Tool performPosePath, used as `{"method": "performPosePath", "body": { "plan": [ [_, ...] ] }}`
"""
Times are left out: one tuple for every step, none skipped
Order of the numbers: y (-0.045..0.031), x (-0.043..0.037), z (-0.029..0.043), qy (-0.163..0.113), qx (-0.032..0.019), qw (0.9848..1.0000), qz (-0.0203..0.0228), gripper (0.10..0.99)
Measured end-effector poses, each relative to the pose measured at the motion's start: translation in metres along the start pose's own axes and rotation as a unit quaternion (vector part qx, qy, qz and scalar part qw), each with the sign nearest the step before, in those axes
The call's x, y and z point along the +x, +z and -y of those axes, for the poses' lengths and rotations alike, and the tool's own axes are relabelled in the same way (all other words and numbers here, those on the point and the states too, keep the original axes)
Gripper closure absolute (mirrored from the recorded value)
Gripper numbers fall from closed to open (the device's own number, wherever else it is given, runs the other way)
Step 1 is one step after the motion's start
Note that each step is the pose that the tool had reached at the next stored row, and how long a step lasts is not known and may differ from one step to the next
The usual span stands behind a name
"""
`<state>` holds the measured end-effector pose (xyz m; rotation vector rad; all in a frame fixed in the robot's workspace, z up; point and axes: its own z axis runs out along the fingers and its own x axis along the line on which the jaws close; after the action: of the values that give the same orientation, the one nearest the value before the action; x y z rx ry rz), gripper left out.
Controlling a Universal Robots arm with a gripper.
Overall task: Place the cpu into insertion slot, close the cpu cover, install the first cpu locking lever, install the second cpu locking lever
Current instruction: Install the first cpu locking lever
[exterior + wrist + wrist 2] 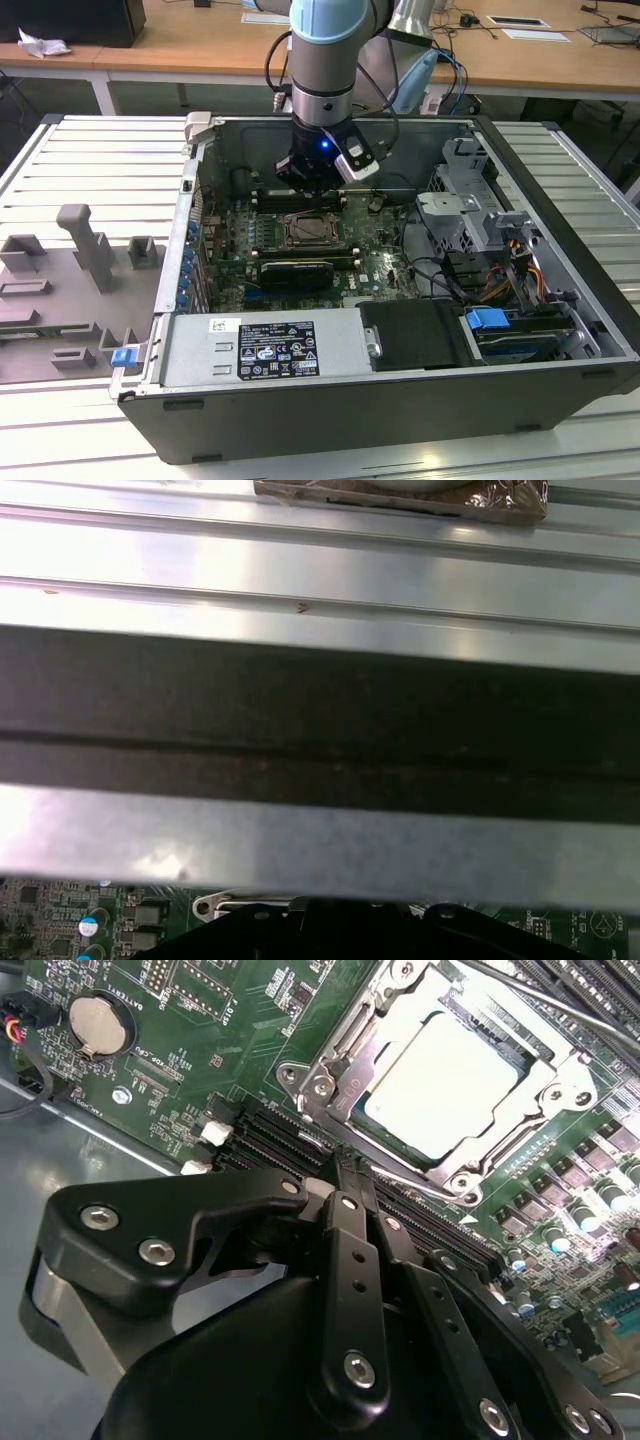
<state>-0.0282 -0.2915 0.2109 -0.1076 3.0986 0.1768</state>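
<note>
In the second wrist view the cpu (445, 1080) lies flat in the insertion slot (318, 1086) on the green motherboard. The silver cpu cover (352, 1042) lies down around it, and the chip's pale face shows through the window. A thin locking lever (408, 1182) runs along the socket edge nearest my gripper (345, 1172). The black fingers are shut together with their tips right at that edge; whether they touch the lever is unclear. Another thin rod (545, 998) crosses past the socket's far side. In the exterior view my gripper (314, 192) hangs just above the insertion slot (308, 232).
The motherboard sits inside an open computer case (560, 190) on a ribbed metal table. Black memory slots (440, 1228) flank the socket. A power supply (262, 350), a drive cage (470, 215) and cable bundles (500, 275) crowd the case. Grey fixtures (85, 245) stand at the exterior view's left.
</note>
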Motion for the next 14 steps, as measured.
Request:
{"method": "performPosePath", "body": {
  "plan": [
    [0.0004,-0.0003,0.0,0.0,0.0,1.0,0.0,0.98],
    [0.001,-0.0007,0.0002,0.0,0.0,1.0,0.0,0.98],
    [0.0016,-0.0012,0.0003,0.0,0.0,1.0,0.0,0.98],
    [0.0022,-0.0018,0.0004,0.0,0.0,1.0,0.0,0.98],
    [0.0025,-0.002,0.0004,0.0,0.0,1.0,0.0,0.98],
    [0.0029,-0.0022,0.0005,0.0,0.0,1.0,0.0,0.98],
    [0.0034,-0.0025,0.0006,0.0,0.0,1.0,0.0,0.98],
    [0.0041,-0.0028,0.0007,0.0,0.0,1.0,0.0,0.98],
    [0.0045,-0.0031,0.0007,0.0,0.0,1.0,0.0,0.98],
    [0.0048,-0.0034,0.0008,0.0,0.0,1.0,0.0,0.98],
    [0.005,-0.0036,0.0008,0.0,0.0,1.0,0.0,0.98],
    [0.0054,-0.004,0.0009,0.0,-0.0001,1.0,0.0001,0.98],
    [0.0059,-0.0042,0.001,0.0,0.0,1.0,0.0,0.98],
    [0.006,-0.0042,0.001,0.0,0.0001,1.0,0.0,0.98]
  ]
}}
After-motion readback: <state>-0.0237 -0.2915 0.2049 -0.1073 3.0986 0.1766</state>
